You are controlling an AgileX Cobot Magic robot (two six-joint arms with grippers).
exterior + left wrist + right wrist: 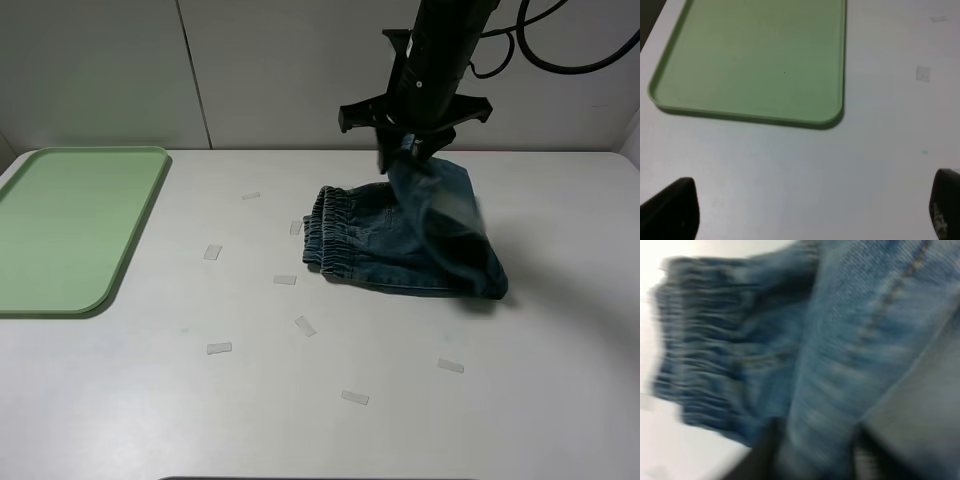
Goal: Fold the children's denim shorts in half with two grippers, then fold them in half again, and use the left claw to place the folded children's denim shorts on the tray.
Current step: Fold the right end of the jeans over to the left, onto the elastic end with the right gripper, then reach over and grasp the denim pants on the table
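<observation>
The children's denim shorts [400, 250] lie partly folded on the white table right of centre, with the gathered waistband [335, 235] facing left. A leg flap [445, 205] is raised and blurred, hanging at my right gripper [402, 150], which is high above the shorts. In the right wrist view, blurred denim [850, 340] fills the frame and lies between dark fingers [762, 460]; I cannot tell whether the jaws still pinch it. My left gripper [810, 210] is open and empty over bare table, just short of the pale green tray [755, 60]. The tray [70, 230] sits at the far left.
Several small pale tape pieces [285, 280] are scattered on the table left of and in front of the shorts. A black cable [560, 50] loops behind the right arm. A grey wall stands close behind the table's far edge.
</observation>
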